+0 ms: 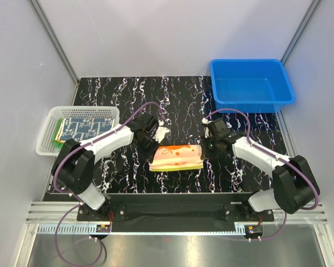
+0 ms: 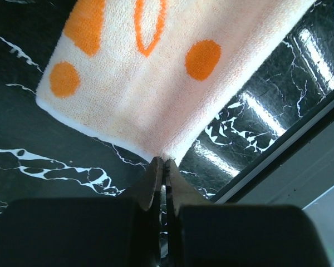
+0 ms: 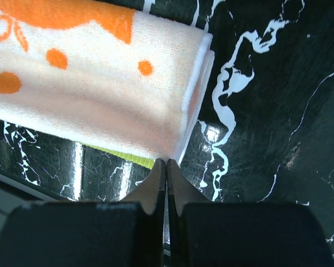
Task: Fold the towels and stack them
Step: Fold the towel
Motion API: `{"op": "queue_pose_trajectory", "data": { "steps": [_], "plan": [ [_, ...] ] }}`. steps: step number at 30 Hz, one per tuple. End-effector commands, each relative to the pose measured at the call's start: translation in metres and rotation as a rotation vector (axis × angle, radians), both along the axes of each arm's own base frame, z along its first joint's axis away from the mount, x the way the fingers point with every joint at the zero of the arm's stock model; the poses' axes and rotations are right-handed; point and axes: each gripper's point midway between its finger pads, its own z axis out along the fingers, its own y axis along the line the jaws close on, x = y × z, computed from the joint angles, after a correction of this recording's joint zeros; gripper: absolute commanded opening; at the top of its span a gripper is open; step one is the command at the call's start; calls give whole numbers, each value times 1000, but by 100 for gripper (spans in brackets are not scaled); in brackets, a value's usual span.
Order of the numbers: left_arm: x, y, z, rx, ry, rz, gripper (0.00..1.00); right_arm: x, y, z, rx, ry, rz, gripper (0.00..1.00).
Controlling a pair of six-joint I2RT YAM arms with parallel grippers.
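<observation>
Mostly hidden in the middle of the table [image 1: 117, 94]: whatever lies under the white towel with the orange fox face [image 1: 177, 157]. Only a yellow-green strip [image 3: 128, 156] peeking out below its near edge, too little to tell how many layers. Fox towel folded, its near edge held up off the table by the two grippers, its face cut off by the frame in both wrist views.

In the white basket [image 1: 44, 139] at the left: navy-and-white patterned towel [image 1: 86, 127] on top, slivers of green and orange-yellow at its left edge, the rest buried and uncountable.

Left gripper [image 2: 163, 161] closed, jaws pressed together, tips right at a corner of the fox towel; the cloth pinched between them. Right gripper [image 3: 166, 162] likewise closed, tips pinching the folded towel's near corner.

Counted: two arms, two grippers, one basket, one blue bin [image 1: 250, 62] at the far right, one fox towel, one patterned towel.
</observation>
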Motion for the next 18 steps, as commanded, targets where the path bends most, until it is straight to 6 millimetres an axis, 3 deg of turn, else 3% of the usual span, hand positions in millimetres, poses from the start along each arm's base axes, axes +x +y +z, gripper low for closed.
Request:
{"op": "queue_pose_trajectory", "data": {
  "steps": [1, 3, 5, 8, 11, 14, 18],
  "plan": [
    [-8, 0, -5, -1, 27, 5, 0, -6, 0, 3, 8, 8, -30, 0],
    [-12, 0, -9, 12, 37, 6, 3, -9, -1, 0, 2, 24, -33, 1],
    [-14, -2, -9, 1, 47, 4, 11, -10, -2, -3, -3, 37, -43, 12],
    [-14, -6, 0, -23, 30, 4, 24, -12, -3, 3, 1, 39, -56, 22],
    [-10, -8, 18, -49, -10, 14, 30, -12, -2, 18, 21, 21, -74, 29],
    [-10, -12, 31, -87, -31, 22, 33, -9, 2, 35, 54, 1, -90, 34],
    [-3, -17, 31, -94, -35, 66, 27, -4, 15, 50, 125, -15, -100, 31]
  ]
}}
